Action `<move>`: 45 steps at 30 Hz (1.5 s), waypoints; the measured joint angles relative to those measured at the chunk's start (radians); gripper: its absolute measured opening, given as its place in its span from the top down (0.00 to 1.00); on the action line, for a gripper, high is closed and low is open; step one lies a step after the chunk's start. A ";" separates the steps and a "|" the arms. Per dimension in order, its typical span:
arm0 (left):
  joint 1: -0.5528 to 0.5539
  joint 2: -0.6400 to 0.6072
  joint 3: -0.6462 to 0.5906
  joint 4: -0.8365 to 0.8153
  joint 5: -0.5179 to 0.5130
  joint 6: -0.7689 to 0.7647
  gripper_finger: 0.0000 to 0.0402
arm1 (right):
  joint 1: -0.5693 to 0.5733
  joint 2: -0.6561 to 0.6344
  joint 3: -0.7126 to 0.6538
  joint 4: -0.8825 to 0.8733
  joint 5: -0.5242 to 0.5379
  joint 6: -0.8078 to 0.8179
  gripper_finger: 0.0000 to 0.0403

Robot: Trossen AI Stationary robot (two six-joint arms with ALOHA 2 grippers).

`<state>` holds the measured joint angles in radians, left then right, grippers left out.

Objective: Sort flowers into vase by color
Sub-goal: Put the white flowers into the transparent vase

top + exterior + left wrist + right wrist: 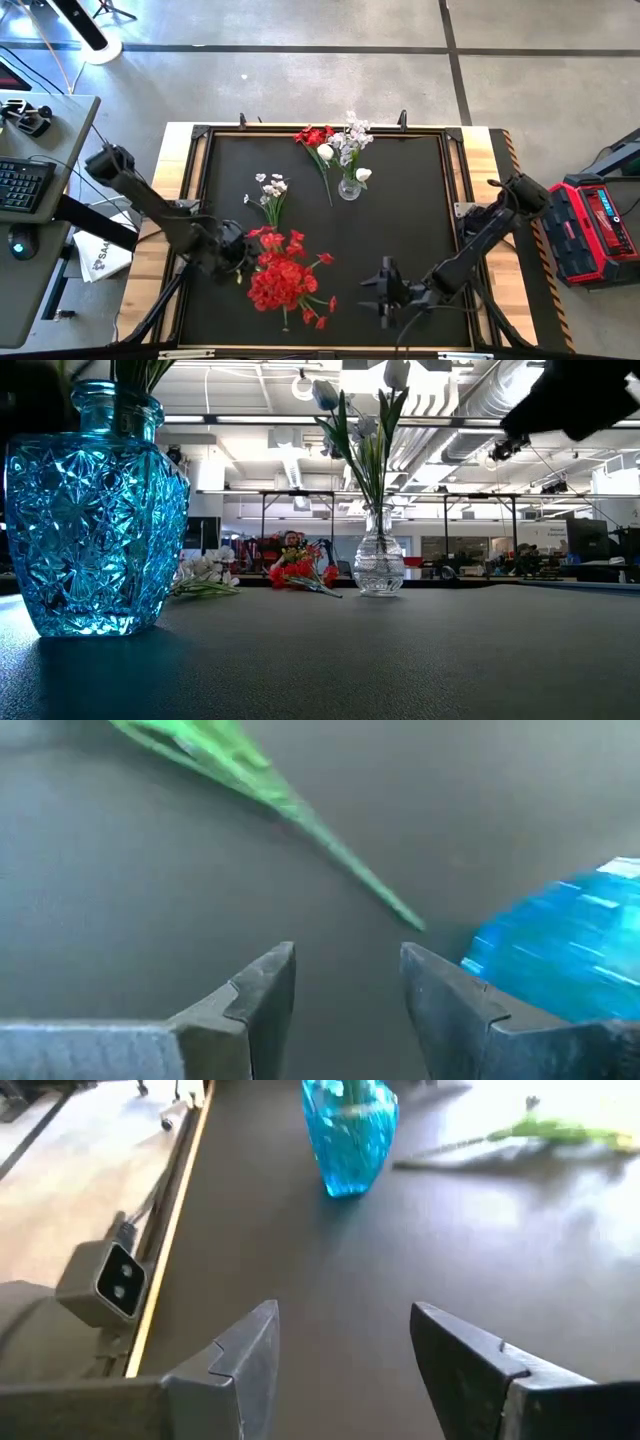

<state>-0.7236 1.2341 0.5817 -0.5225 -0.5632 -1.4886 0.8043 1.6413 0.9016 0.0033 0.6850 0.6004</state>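
Left gripper [238, 255] open beside blue vase [95, 510] (red blooms [285, 280] inside), right gripper [383, 292] open, empty.

Left dark six-joint arm [150, 205] runs diagonally from its base at the table's left edge toward the near-centre, forearm low. Left two-finger gripper [345, 995] sits near the front left of the mat, its dark grey fingers [262, 990] parted with an empty gap between them (nothing clamped).

Right dark six-joint arm [490, 235] folds from its base on the right edge down toward the front, elbow bent, wrist pointing left across the mat. Right two-finger gripper [345, 1355] sits at front centre-right, its grey fingers [250, 1350] spread wide, nothing between them.

Both grippers low over the table, well apart.
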 joint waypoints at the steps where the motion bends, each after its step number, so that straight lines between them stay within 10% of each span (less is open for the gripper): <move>1: 0.012 0.023 -0.030 0.055 -0.012 0.000 0.58 | 0.005 -0.001 0.000 0.010 0.014 -0.016 0.50; 11: 0.189 0.261 -0.099 0.389 -0.131 0.142 0.58 | -0.013 -0.001 0.000 0.060 0.030 -0.067 0.50; 21: 0.309 0.399 -0.098 0.995 -0.105 0.626 0.58 | -0.045 -0.001 0.000 0.069 0.030 -0.067 0.50; 27: 0.292 0.276 -0.098 0.852 -0.001 0.661 0.58 | -0.123 0.011 0.001 0.116 0.009 -0.042 0.50; 34: 0.198 0.054 -0.098 0.319 -0.036 0.382 0.58 | -0.318 0.162 0.023 0.307 -0.146 -0.126 0.50; 45: 0.015 0.019 -0.098 0.084 -0.159 0.046 0.58 | -0.565 0.420 0.371 0.003 -0.268 -0.111 0.50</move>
<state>-0.7082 1.2527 0.4839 -0.4384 -0.7226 -1.4425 0.2395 2.0611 1.2721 0.0059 0.4171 0.4892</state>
